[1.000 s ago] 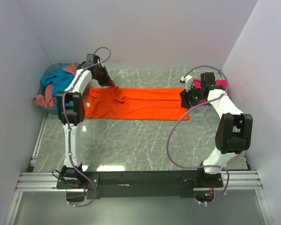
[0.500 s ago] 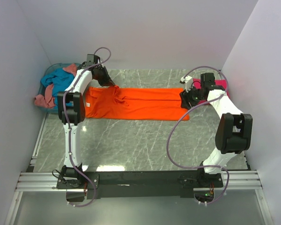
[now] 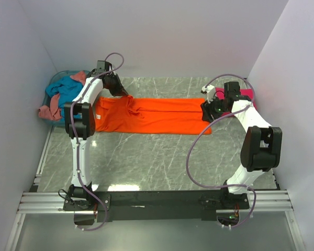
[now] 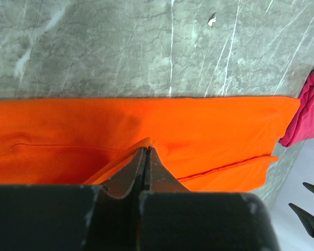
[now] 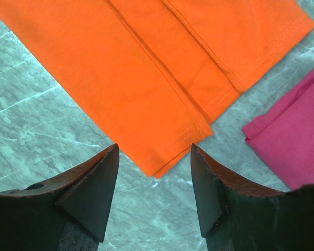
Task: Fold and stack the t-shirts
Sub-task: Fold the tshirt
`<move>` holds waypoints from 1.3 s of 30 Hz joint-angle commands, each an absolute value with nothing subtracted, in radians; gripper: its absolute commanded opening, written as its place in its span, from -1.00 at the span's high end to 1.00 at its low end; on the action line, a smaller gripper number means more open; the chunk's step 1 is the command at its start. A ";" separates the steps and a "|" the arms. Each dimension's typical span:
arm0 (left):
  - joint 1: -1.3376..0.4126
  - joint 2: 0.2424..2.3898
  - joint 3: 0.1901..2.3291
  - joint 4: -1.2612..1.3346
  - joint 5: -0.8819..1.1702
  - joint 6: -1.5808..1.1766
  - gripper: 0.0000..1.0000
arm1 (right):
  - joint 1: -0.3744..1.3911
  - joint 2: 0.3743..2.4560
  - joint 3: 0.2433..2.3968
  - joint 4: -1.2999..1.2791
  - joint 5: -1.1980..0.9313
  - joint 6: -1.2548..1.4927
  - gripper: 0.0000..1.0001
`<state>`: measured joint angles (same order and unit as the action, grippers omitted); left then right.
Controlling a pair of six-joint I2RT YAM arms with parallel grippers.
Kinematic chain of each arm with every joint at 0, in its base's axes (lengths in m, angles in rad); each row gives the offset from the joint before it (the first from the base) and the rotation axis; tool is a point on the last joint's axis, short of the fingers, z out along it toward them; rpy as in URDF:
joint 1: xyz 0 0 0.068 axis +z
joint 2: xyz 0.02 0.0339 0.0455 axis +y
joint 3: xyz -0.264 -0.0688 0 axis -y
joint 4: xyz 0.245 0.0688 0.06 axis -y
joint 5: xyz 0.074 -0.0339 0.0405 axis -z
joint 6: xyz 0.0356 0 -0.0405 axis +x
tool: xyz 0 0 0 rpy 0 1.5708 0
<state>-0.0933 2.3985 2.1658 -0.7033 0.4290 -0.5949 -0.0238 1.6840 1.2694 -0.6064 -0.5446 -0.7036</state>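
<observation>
Orange t-shirt (image 3: 152,116) stretched left to right: left gripper (image 4: 146,150) clamps a fold near its left end, while right gripper (image 5: 154,150), jaws apart, hovers over its near-right corner.

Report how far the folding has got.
Done: the magenta shirt lies apparently folded at the right. In hand: the orange shirt is a long strip, left gripper shut on it, right gripper open over its hem corner. To do: teal shirt and salmon shirt, heaped in the basket.

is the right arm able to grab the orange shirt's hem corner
Probably yes: the right pincer hangs open just over a corner of the orange shirt, the pink shirt clear beside it.
</observation>
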 commanded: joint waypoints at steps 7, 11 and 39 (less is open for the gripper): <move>-0.071 2.324 2.226 -0.624 0.399 -0.597 0.16 | -0.017 1.640 1.269 -0.617 -0.563 -0.712 -0.29; -0.063 2.194 2.168 -0.539 0.336 -0.574 0.02 | -0.017 1.625 1.267 -0.630 -0.574 -0.722 -0.29; 0.031 1.262 0.531 0.055 0.066 -1.006 -0.18 | -0.144 1.600 1.111 -0.661 -0.614 -0.454 -0.28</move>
<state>0.0029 1.2171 0.5190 -0.1169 0.0986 -0.9482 -0.1265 1.6310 1.1194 -0.6456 -0.5755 -0.4866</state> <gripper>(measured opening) 0.600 0.642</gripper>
